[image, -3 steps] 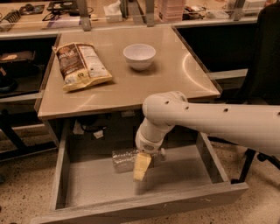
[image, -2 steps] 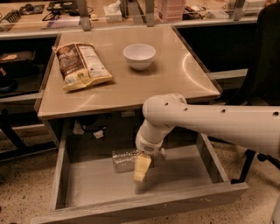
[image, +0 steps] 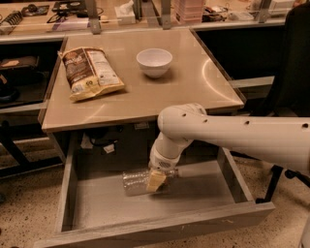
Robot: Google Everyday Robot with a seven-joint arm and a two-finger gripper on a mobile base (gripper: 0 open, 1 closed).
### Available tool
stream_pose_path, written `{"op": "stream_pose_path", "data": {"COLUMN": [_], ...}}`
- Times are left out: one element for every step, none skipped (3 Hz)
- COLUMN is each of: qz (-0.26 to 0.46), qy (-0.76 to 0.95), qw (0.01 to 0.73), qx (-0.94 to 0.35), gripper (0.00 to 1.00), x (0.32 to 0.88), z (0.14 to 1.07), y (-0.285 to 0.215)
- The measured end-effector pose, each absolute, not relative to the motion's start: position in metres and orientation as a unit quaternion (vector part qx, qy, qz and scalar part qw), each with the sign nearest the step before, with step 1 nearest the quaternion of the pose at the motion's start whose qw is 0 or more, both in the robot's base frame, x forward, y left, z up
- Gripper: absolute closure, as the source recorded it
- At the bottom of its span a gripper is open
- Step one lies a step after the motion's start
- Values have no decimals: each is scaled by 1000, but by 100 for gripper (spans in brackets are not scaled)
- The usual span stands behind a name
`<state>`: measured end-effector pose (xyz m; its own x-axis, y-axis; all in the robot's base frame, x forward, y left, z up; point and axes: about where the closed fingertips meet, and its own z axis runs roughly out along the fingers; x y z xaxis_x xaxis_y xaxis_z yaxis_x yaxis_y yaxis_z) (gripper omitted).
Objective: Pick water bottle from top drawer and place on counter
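The water bottle (image: 134, 181) lies on its side on the flat grey bottom of the open top drawer (image: 97, 203), left of centre. It is clear and crinkled. My gripper (image: 156, 179) reaches down into the drawer from the white arm (image: 232, 133) and sits over the bottle's right half, near its middle. The glossy beige counter (image: 160, 92) is directly above the drawer. It holds a chip bag (image: 90, 71) at the left and a white bowl (image: 154, 62) at the back middle.
The drawer's front panel (image: 160, 227) and side walls (image: 231, 178) box in the bottle. A long bench (image: 72, 14) with tools and boxes runs behind the counter. A dark chair (image: 293, 72) stands at the right. The floor is speckled.
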<state>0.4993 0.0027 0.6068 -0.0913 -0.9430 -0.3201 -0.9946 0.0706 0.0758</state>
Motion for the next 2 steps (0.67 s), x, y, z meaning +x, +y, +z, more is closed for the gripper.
{"op": "stream_pose_path", "data": {"qz": [138, 138], "qy": [726, 726], "qw": [93, 93], "qx": [-668, -668], "gripper": [65, 89], "x": [499, 499], "z": [607, 607], "y": [3, 3]}}
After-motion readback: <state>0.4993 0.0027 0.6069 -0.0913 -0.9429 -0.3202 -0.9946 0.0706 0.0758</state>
